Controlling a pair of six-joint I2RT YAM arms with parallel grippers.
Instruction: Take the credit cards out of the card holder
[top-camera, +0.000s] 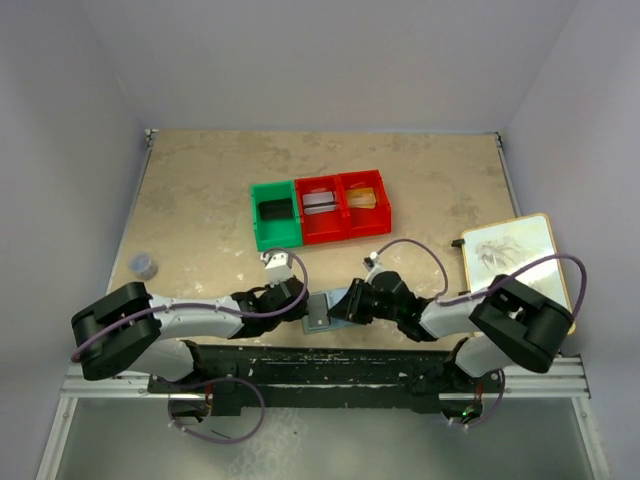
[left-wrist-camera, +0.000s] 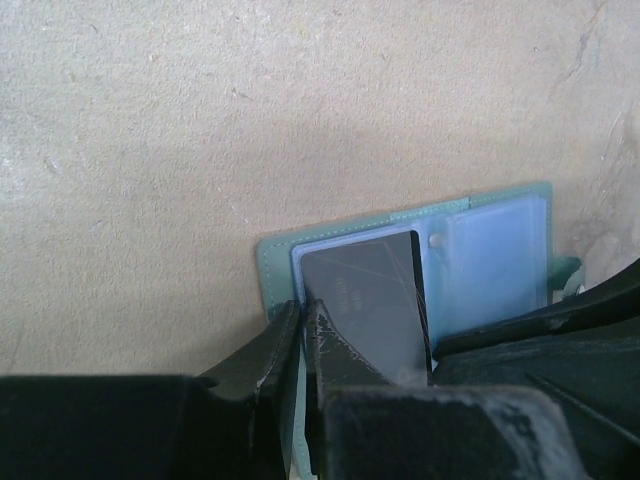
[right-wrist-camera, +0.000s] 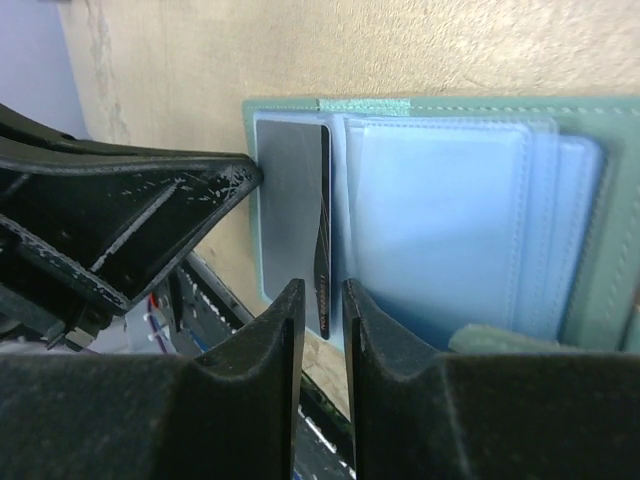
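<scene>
The card holder (left-wrist-camera: 490, 260) lies open and flat on the table (top-camera: 200, 180), close to the near edge and between my two arms, with its clear sleeves facing up. One dark card (left-wrist-camera: 365, 300) sits on its left-hand panel. On my right wrist feed its long edge looks raised off the sleeves rather than lying flush. The right gripper (right-wrist-camera: 325, 290) straddles that raised edge. Its jaws are drawn close, with the card's edge in the slit and a thin pale line on either side, so I cannot tell whether they actually have hold of it. The left gripper (left-wrist-camera: 300, 325) is down on the holder's left edge. Its jaws are nearly together, showing only a sliver of teal between them, and one finger (left-wrist-camera: 335, 355) overlaps the dark card. On the top feed both grippers meet over the holder, tips pointing inward. Farther back, mid-table, a green bin (top-camera: 275, 213) stands hard against a red bin (top-camera: 372, 226) with two compartments, each with something flat in it. A small grey round thing (top-camera: 143, 264) lies well to the left, and a tan-framed board with a drawing (top-camera: 515, 260) lies at the right edge.
</scene>
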